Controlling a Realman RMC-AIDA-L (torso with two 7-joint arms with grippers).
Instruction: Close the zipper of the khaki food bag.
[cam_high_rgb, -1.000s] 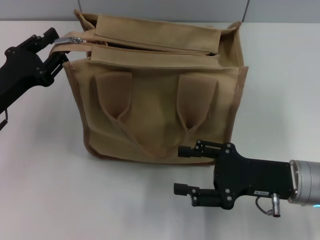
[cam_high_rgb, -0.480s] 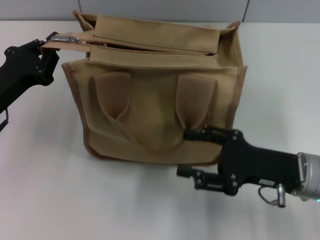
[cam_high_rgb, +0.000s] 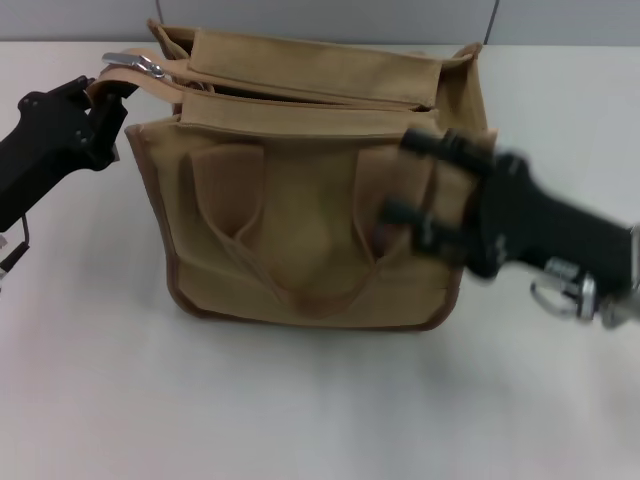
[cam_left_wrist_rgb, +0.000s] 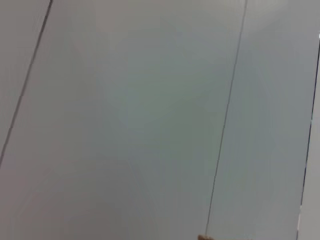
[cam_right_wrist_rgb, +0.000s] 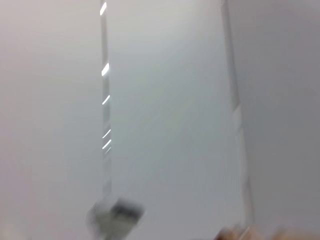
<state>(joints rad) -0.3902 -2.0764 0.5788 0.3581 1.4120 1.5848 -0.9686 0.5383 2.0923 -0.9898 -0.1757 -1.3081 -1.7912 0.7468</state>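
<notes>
The khaki food bag (cam_high_rgb: 290, 215) stands upright in the middle of the white table in the head view. Its zipper (cam_high_rgb: 300, 100) runs along the top and gapes open. The silver slider and pull (cam_high_rgb: 137, 64) sit at the left end, on the tape tail that sticks out past the bag. My left gripper (cam_high_rgb: 100, 95) is at the bag's upper left corner, shut on that tape tail. My right gripper (cam_high_rgb: 400, 175) is blurred by motion, open and empty, in front of the bag's right face near the right strap patch. Both wrist views show mostly wall.
The white table (cam_high_rgb: 110, 400) spreads to the front and left of the bag. A grey wall panel (cam_high_rgb: 320, 15) runs along the back edge. The bag's front loop handle (cam_high_rgb: 300, 290) hangs down its face.
My right gripper has risen from the table in front of the bag up to its right face. My left gripper has pulled the tape tail slightly up and left.
</notes>
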